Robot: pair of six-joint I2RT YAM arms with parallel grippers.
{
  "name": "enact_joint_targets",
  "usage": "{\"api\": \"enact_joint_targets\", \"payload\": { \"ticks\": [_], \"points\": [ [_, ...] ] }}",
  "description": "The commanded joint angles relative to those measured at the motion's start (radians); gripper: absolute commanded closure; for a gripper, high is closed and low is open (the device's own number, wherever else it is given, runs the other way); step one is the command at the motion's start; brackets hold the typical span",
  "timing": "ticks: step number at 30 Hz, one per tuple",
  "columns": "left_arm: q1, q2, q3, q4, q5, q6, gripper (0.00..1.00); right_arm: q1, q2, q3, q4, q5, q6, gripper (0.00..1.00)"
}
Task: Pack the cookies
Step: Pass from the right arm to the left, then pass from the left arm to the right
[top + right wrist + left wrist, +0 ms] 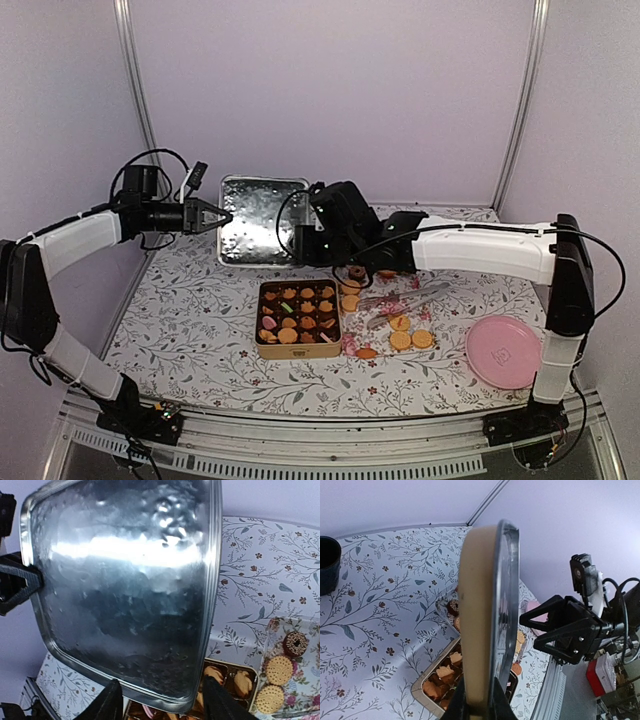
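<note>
Cookies: most of the cookies (288,336) sit sorted in the compartments of the open tin (258,322) at the middle of the table (180,330). They are mainly golden-orange, with a few pink, green and dark ones.
Loose cookies: a small group (410,339) lies just right of the tin on a clear flowered sheet, not packed.
Lid: the tin's lid (262,222) is held upright in the air behind the tin, its shiny inside facing the right arm. Raised like this, it leaves the tin open from above.
Left gripper: the left gripper (212,215) reaches in from the left. Its fingers (502,707) are clenched on the lid's rim, and the lid rises edge-on from between them, so this arm appears to carry the lid alone.
Right gripper: the right gripper (300,242) is at the lid's opposite edge. Its fingers (112,702) are spread wide either side of the lower rim and pinch nothing.
Plate: a pink plate (503,352) lies bare at the far right, well apart from the tin.
Step in hand: probably passing the lid to one arm, to turn it over and close the full tin.
Risk: a one-edge pinch on a thin lid may let it swing or slip onto the tin.
</note>
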Motion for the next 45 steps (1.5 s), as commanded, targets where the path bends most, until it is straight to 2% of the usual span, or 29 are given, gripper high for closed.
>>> {"api": "enact_joint_targets", "payload": {
  "ticks": [1, 6, 11, 15, 18, 21, 25, 27, 30, 34, 38, 45],
  "points": [
    [0.004, -0.013, 0.064, -0.064, 0.017, 0.170, 1.00, 0.002, -0.123, -0.084, 0.144, -0.082, -0.038, 0.37],
    [-0.007, -0.055, 0.137, -0.224, -0.057, 0.505, 0.99, -0.044, -0.281, -0.198, 0.214, -0.241, -0.003, 0.26],
    [-0.015, -0.175, 0.140, -0.293, -0.246, 0.826, 1.00, -0.113, -0.444, -0.349, 0.280, -0.343, 0.138, 0.19],
    [-0.026, -0.313, 0.101, -0.317, -0.288, 1.062, 1.00, -0.147, -0.473, -0.379, 0.266, -0.421, 0.276, 0.18],
    [-0.074, -0.443, 0.041, -0.303, -0.303, 1.250, 1.00, -0.159, -0.444, -0.354, 0.249, -0.484, 0.319, 0.18],
    [-0.133, -0.629, -0.103, -0.164, -0.315, 1.475, 1.00, -0.170, -0.411, -0.339, 0.277, -0.570, 0.366, 0.18],
    [-0.158, -0.869, -0.400, 0.242, -0.239, 1.660, 1.00, -0.172, -0.360, -0.333, 0.337, -0.696, 0.419, 0.18],
    [-0.159, -0.930, -0.521, 0.380, -0.191, 1.711, 1.00, -0.171, -0.350, -0.347, 0.370, -0.735, 0.441, 0.18],
    [-0.160, -0.970, -0.582, 0.431, -0.134, 1.779, 1.00, -0.169, -0.352, -0.375, 0.405, -0.771, 0.461, 0.18],
    [-0.159, -0.995, -0.678, 0.576, -0.066, 1.848, 1.00, -0.161, -0.357, -0.428, 0.472, -0.810, 0.494, 0.18],
    [-0.161, -0.976, -0.728, 0.725, -0.020, 1.864, 1.00, -0.144, -0.342, -0.440, 0.480, -0.840, 0.506, 0.18],
    [-0.178, -0.957, -0.788, 0.771, 0.012, 1.912, 1.00, -0.114, -0.314, -0.485, 0.615, -0.909, 0.547, 0.19]
  ]
}}
